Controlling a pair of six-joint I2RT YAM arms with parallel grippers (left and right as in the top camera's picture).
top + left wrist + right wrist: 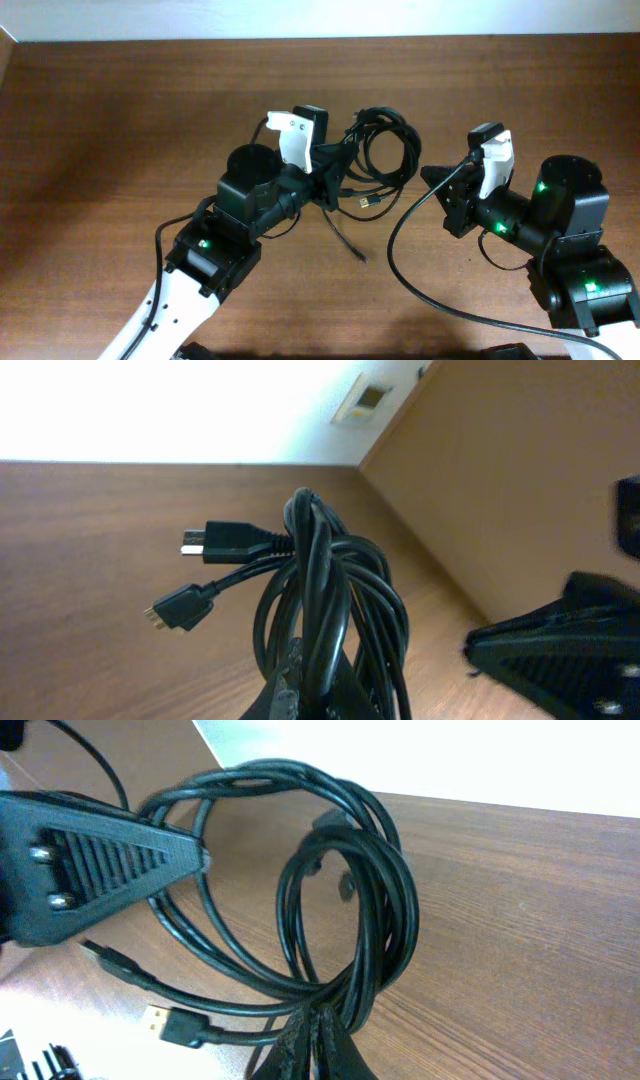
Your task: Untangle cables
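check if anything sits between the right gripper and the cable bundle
Nothing visible does. The right gripper sits close beside the cables, only bare table between. The left gripper clamps them from the far side; the right arm's own wire curves away below that gap.

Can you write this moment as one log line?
left fingers: shut on cables | right fingers: beside them, grip unclear | cables: tangled coil
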